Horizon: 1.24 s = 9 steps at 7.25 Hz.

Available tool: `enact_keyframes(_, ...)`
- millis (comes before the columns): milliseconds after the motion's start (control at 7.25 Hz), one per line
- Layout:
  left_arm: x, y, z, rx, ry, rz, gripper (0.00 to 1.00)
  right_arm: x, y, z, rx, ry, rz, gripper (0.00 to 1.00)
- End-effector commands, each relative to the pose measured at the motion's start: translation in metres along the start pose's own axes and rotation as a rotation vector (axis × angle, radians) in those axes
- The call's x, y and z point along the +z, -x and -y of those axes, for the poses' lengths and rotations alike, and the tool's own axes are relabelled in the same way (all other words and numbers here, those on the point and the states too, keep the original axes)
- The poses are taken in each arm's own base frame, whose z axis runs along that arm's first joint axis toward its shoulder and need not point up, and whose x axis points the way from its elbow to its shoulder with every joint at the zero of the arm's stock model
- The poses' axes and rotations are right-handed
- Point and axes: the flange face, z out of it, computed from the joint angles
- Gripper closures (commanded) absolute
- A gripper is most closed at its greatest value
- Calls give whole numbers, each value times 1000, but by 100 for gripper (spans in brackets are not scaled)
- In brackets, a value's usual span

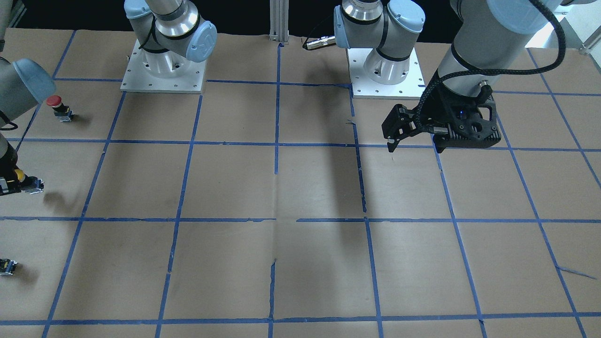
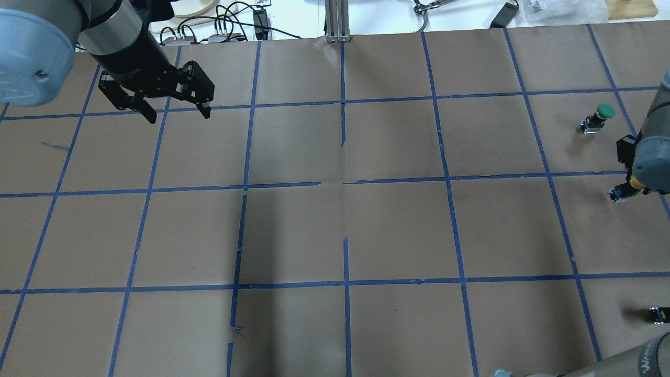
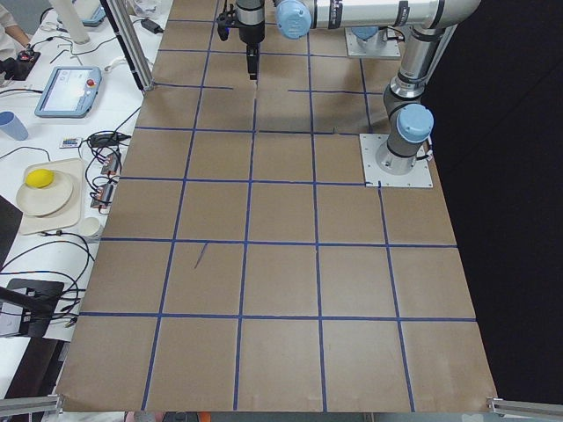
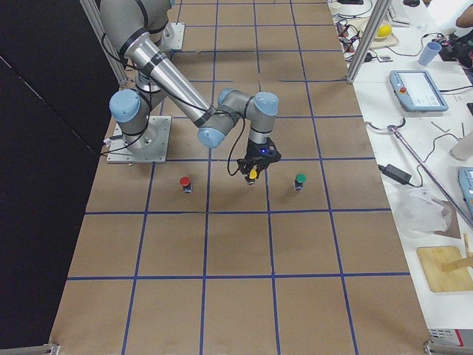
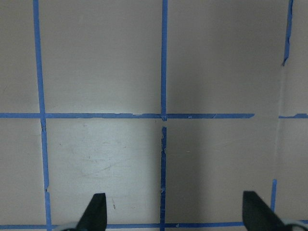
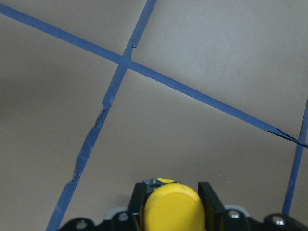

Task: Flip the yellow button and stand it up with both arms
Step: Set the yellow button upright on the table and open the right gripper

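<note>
The yellow button (image 6: 172, 211) sits between the fingers of my right gripper (image 6: 172, 202), yellow cap toward the wrist camera. My right gripper (image 1: 16, 184) is shut on it and holds it a little above the table, at the table's right end. It also shows in the overhead view (image 2: 625, 191) and the exterior right view (image 4: 253, 168). My left gripper (image 2: 177, 114) is open and empty, high over the far left part of the table. It also shows in the front view (image 1: 394, 136). The left wrist view shows both fingertips (image 5: 95, 211) wide apart over bare paper.
A red-capped button (image 1: 56, 105) stands on the robot's side of my right gripper. A green-capped button (image 2: 601, 116) stands beyond it. A small dark part (image 2: 658, 314) lies at the overhead view's right edge. Brown paper with blue tape lines (image 2: 343, 183) covers the table.
</note>
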Motion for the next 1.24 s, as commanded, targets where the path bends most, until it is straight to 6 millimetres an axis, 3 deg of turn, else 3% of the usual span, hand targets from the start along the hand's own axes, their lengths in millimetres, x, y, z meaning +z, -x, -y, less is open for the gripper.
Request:
enact_keyframes(0, -1, 0, -1, 0, -2, 0, 0, 10, 2, -2, -12, 15, -26, 87)
enact_keyframes(414, -1, 0, -1, 0, 0, 2, 0, 11, -3, -1, -35, -5, -76, 81)
enact_keyframes(552, -1, 0, -1, 0, 0, 0, 0, 13, -4, -2, -42, 3, -87, 66)
enact_keyframes(1103, -1, 0, -1, 0, -2, 0, 0, 20, -7, -10, -56, 29, -106, 59)
